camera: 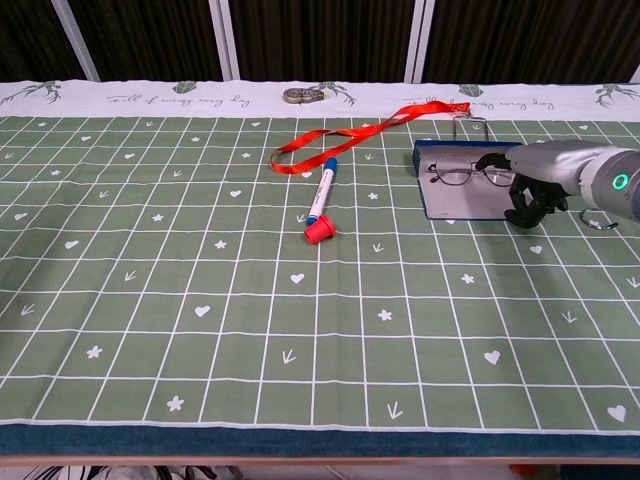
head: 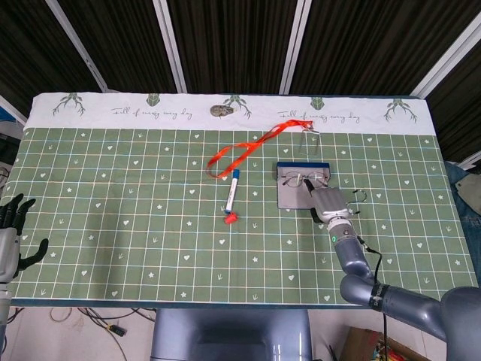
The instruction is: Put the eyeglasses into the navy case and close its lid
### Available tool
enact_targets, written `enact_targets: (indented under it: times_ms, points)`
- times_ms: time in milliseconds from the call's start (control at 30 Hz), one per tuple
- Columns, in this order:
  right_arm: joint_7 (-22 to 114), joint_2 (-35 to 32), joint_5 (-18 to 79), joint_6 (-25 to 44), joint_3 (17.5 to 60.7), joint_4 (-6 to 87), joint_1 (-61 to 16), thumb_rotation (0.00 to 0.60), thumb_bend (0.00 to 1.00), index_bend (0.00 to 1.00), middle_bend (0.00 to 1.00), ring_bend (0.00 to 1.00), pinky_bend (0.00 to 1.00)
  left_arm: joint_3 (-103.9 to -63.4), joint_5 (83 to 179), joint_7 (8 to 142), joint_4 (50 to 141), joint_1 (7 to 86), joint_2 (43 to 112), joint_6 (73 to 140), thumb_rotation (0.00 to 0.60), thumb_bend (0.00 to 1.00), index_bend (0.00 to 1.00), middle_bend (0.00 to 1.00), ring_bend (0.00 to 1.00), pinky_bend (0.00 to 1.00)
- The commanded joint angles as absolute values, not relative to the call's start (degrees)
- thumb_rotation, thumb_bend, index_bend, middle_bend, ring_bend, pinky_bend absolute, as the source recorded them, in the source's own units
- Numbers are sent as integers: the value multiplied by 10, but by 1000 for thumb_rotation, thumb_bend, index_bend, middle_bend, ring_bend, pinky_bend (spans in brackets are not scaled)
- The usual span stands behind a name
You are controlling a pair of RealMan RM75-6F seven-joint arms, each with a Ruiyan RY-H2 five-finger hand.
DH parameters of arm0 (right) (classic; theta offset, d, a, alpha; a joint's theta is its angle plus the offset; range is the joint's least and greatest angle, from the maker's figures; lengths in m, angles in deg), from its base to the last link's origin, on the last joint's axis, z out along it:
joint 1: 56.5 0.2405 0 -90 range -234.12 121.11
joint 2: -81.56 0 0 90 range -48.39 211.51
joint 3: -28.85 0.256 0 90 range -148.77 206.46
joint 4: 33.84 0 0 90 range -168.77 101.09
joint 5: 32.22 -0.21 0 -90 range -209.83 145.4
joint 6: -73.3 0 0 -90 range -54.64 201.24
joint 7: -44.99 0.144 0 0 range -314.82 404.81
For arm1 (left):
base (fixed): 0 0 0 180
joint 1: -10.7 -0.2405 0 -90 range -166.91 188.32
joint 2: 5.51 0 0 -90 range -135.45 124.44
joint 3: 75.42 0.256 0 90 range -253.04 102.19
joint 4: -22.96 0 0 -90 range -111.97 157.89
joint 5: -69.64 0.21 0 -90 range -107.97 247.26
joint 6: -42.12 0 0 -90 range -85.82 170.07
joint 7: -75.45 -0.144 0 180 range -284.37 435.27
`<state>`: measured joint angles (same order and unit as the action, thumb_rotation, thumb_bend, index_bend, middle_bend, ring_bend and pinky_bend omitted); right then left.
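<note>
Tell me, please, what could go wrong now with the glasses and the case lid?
The right robot hand sits low at the right edge of the open navy case, fingers curled near the eyeglasses. It might nudge the glasses askew or drag the case. If the lid is closed with the frame out of place, it could pinch it. The red lanyard lies beside the case and might catch.

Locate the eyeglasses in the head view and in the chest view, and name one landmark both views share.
Head view: the eyeglasses lie right of centre, in the open navy case, just beyond the right hand.
Chest view: the eyeglasses sit in the upper right, in the same case, left of the right hand.
Shared landmark: the red lanyard, up and to the left of the case in both.
</note>
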<state>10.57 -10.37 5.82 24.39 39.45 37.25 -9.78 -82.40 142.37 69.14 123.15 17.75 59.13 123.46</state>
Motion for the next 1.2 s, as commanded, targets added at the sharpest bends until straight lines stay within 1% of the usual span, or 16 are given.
enact_targets:
  times_ms: [33,500,1033,1200]
  points:
    - [108,-112,53,249,398,361,-93,600,578,71,658,707,658,-824,1423,691,1231,178,591,1234,600,356,103,0,0,0]
    - [103,-130,33,257,402,321,-79,600,586,83,664,711,658,-825,1418,689,1234,178,591,1233,600,356,103,0,0,0]
    - [82,-136,-24,275,418,281,-57,600,603,83,682,727,675,-825,1418,692,1234,178,590,1233,600,356,103,0,0,0]
    - [84,-132,-30,275,421,284,-55,600,603,83,683,727,675,-825,1418,693,1234,179,589,1232,600,356,103,0,0,0]
